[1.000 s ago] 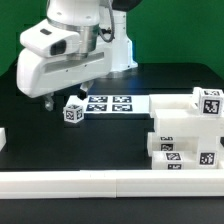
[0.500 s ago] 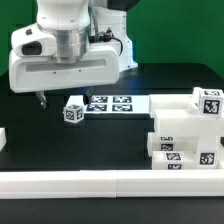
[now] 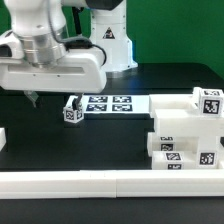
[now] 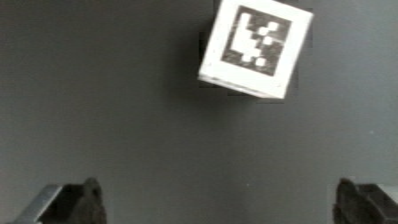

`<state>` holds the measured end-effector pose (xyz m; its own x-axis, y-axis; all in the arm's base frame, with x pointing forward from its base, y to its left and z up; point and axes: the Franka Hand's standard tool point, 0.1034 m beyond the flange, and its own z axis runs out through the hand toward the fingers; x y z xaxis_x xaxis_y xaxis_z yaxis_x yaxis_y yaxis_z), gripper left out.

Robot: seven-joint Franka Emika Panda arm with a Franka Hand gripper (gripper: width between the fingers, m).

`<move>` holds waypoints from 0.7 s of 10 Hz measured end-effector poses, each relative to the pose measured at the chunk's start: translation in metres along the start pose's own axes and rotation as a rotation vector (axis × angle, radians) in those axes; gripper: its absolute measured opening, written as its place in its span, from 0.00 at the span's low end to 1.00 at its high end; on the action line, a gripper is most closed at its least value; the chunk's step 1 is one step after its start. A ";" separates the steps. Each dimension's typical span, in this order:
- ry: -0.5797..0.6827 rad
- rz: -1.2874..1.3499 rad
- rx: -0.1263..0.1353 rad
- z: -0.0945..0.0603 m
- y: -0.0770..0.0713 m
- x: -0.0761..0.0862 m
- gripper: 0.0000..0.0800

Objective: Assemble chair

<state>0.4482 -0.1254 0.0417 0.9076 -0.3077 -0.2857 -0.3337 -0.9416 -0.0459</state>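
The chair is in loose white tagged parts. A small white block [image 3: 72, 110] with a marker tag stands on the black table, and it also shows in the wrist view [image 4: 253, 50]. A stack of larger white chair parts [image 3: 185, 135] with tags sits at the exterior view's right. My gripper [image 3: 50, 98] hangs low over the table, just to the exterior view's left of the small block. In the wrist view the gripper [image 4: 221, 205] is open and empty, with its fingertips [image 4: 71, 205] far apart and bare table between them.
The marker board [image 3: 112, 103] lies flat behind the small block. A long plain white rail [image 3: 110, 182] runs along the front. Another white piece [image 3: 3, 137] sits at the exterior view's left edge. The robot base [image 3: 108, 40] stands at the back.
The arm and gripper have moved toward the exterior view's left, from above the small block to beside it. The parts have not moved.
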 end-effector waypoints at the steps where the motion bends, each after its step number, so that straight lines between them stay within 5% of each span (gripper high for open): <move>1: 0.009 0.029 -0.004 0.000 -0.001 0.002 0.81; 3: -0.027 0.037 0.011 0.002 -0.004 -0.003 0.81; 4: -0.133 0.109 0.087 -0.001 -0.012 -0.011 0.81; 7: -0.370 0.135 0.150 -0.008 -0.004 -0.002 0.81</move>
<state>0.4496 -0.1218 0.0505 0.7099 -0.3311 -0.6217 -0.5012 -0.8576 -0.1155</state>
